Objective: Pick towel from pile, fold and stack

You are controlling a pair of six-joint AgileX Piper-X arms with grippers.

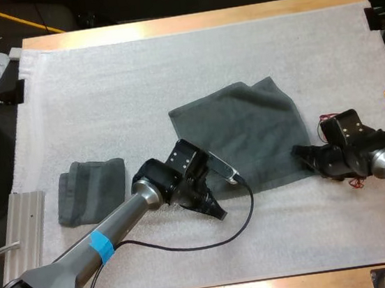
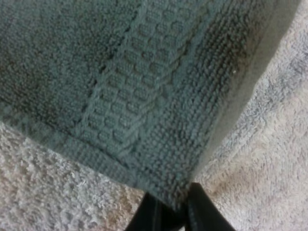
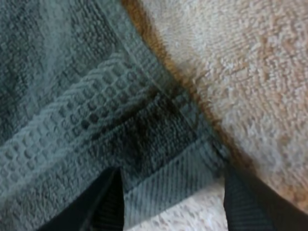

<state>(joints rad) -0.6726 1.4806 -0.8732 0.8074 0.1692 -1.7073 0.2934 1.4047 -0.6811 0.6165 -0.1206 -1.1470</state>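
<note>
Clamping towel (image 1: 247, 134) corner: left jaws | right jaws apart, seemingly astride another | high view: folded towel (image 1: 91, 190)

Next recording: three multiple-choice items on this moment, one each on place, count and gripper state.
1. Where does the folded towel lie on the mat?
A. left of the spread towel, apart from it
B. on top of it
C. at the far edge

2. How many towels are there?
A. one
B. two
C. four

3. The right gripper is:
A. shut on the folded towel
B. open, fingers either side of the spread towel's corner
C. shut on nothing

Answers:
1 A, bare mat separates the two in the high view.
2 B, one is folded and one is spread.
3 B, its fingers stand apart around the corner.
</note>
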